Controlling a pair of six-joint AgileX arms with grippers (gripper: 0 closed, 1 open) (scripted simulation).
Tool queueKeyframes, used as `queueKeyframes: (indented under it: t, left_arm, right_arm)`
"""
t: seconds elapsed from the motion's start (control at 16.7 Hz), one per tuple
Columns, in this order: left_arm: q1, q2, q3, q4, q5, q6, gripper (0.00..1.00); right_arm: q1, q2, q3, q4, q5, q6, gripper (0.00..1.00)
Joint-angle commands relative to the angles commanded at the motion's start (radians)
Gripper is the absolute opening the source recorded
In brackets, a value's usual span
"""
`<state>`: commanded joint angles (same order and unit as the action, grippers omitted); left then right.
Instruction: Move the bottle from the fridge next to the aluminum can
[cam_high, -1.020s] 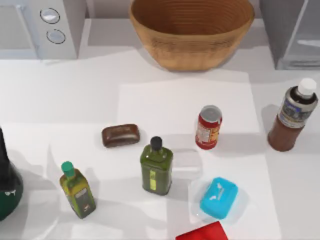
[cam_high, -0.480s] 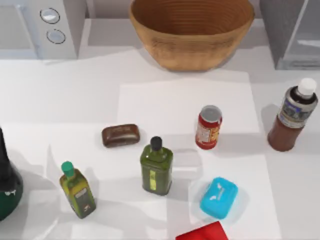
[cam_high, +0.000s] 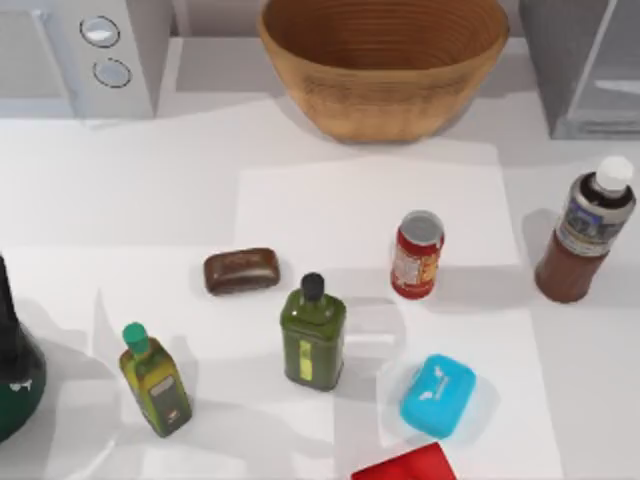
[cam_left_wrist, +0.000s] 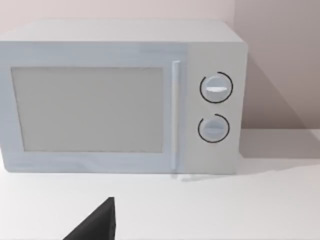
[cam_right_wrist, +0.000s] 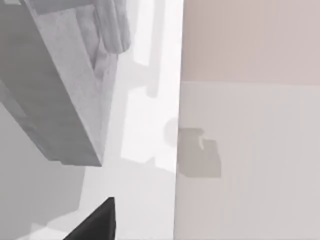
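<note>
The tall reddish-brown bottle (cam_high: 585, 235) with a white cap stands upright on the table at the right, out in the open below the grey fridge (cam_high: 580, 65). The small red aluminum can (cam_high: 417, 255) stands upright to its left, a wide gap between them. A dark corner of my left gripper (cam_left_wrist: 97, 222) shows in the left wrist view, facing the white microwave (cam_left_wrist: 125, 97). In the right wrist view a dark corner of my right gripper (cam_right_wrist: 97, 220) shows near the fridge's grey wall (cam_right_wrist: 55, 90). Nothing is held.
A wicker bowl (cam_high: 385, 60) sits at the back centre and the microwave (cam_high: 80, 55) at the back left. In front stand a square dark-green bottle (cam_high: 313, 335), an olive bottle (cam_high: 155, 380), a brown block (cam_high: 241, 270), a blue box (cam_high: 438, 395) and a red item (cam_high: 405, 465). A dark green rounded shape (cam_high: 15, 370) is at the left edge.
</note>
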<state>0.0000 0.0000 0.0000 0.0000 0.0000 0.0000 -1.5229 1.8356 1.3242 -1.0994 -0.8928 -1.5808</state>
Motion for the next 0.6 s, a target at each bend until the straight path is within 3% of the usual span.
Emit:
queueKeyframes:
  t: [0.36, 0.6]
  left_arm:
    - [0.000, 0.000, 0.000, 0.000, 0.000, 0.000, 1.00]
    - [0.000, 0.000, 0.000, 0.000, 0.000, 0.000, 1.00]
  right_arm:
    - [0.331, 0.003, -0.012, 0.459, 0.073, 0.580, 1.00]
    - [0.512, 0.000, -0.019, 0.703, 0.113, 0.845, 1.00]
